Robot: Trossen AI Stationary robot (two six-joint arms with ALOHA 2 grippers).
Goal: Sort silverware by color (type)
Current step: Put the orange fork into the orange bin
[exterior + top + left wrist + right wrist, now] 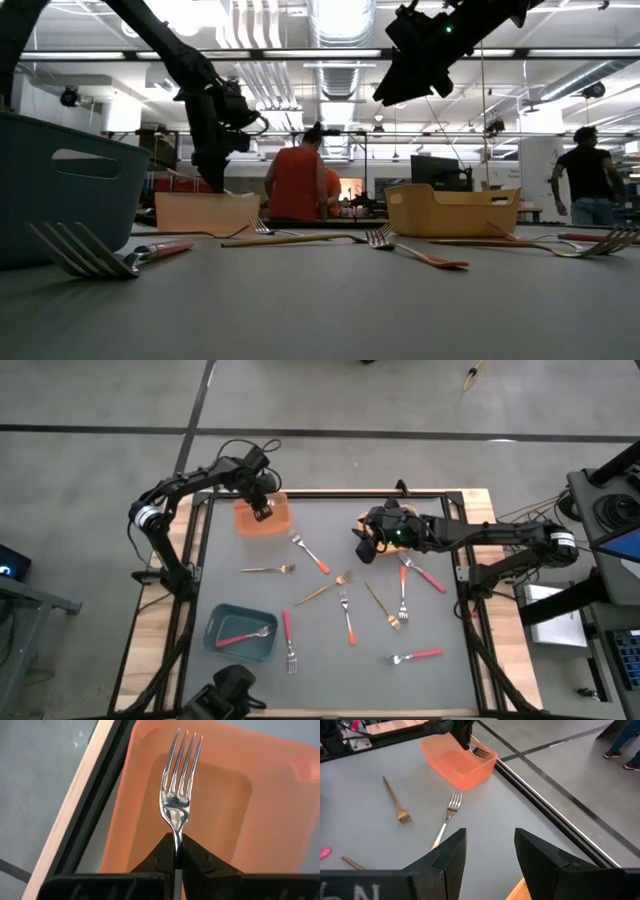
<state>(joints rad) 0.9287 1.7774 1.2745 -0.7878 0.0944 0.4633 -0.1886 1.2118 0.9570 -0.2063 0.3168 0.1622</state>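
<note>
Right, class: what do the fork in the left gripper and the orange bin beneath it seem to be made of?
Fork: probably polished metal; silvery tines and neck give mirror-like reflections. Its handle is hidden inside the shut left gripper.
Orange bin: likely moulded plastic; smooth, matte, with rounded corners and walls that look slightly translucent.

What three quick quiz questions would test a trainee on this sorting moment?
1. True or false: the left tool is shut on a fork above the orange bin.
2. What lies in the teal bin? A) a red-handled fork B) nothing C) two gold forks
3. Fill in: the right tool is ____ and holds nothing.

Key: 1 true; 2 A, the red-handled fork; 3 open.
</note>
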